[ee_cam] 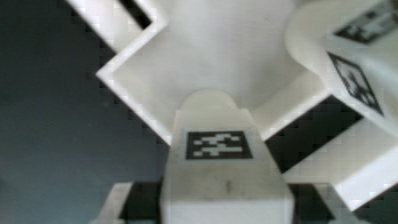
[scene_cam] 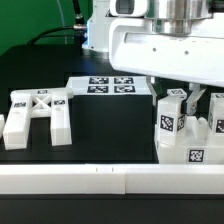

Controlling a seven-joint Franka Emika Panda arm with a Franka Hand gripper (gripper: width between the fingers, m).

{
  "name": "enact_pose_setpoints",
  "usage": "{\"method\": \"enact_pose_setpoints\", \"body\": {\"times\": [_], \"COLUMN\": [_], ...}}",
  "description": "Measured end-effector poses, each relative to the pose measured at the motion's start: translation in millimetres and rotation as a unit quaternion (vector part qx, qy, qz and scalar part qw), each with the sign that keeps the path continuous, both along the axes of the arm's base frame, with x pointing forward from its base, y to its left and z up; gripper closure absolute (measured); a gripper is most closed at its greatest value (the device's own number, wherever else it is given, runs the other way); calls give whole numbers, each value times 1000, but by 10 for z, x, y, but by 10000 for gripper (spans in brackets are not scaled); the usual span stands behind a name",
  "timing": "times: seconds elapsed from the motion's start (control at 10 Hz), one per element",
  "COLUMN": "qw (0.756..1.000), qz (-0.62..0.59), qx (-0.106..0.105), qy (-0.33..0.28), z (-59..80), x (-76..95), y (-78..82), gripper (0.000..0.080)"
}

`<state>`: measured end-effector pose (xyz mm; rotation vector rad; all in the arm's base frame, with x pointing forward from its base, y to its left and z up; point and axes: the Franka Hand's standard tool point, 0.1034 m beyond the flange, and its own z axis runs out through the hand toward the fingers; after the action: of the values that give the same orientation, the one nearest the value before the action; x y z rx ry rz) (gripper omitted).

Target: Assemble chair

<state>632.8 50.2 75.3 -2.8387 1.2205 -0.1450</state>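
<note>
Nearest the wrist camera: one round-topped, tagged leg (ee_cam: 217, 130), sitting between the fingers of the gripper (scene_cam: 187, 100), which we read as clamped on it with the jaws part-way in. The leg's long axis runs along the fingers, upright in the exterior view. The seat block (scene_cam: 193, 152) lies just below and beside it, so we judge the coming move to be a release. Counted: one held leg, one seat block, one further tagged part (ee_cam: 356, 60) close by, one H-shaped piece (scene_cam: 35, 113) well apart at the exterior view's left, and one marker board (scene_cam: 112, 86).

White chair part (ee_cam: 217, 150) with black-and-white tag, white H-shaped piece (scene_cam: 40, 102), tagged white marker board (scene_cam: 110, 86), black table (scene_cam: 110, 135).
</note>
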Motion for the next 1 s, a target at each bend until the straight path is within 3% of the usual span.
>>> {"method": "enact_pose_setpoints", "body": {"times": [0.2, 0.5, 0.6, 0.7, 0.8, 1.0], "qw": [998, 999, 999, 1000, 999, 988], "qz": [-67, -51, -50, -7, 52, 153], "qx": [6, 4, 4, -1, -8, -19], "qy": [0, 0, 0, 0, 0, 0], "z": [-1, -2, -3, -3, -3, -6], "x": [-1, -1, -3, -3, -3, -5], "y": [13, 14, 15, 14, 13, -7], "gripper": [506, 505, 289, 289, 181, 156]}}
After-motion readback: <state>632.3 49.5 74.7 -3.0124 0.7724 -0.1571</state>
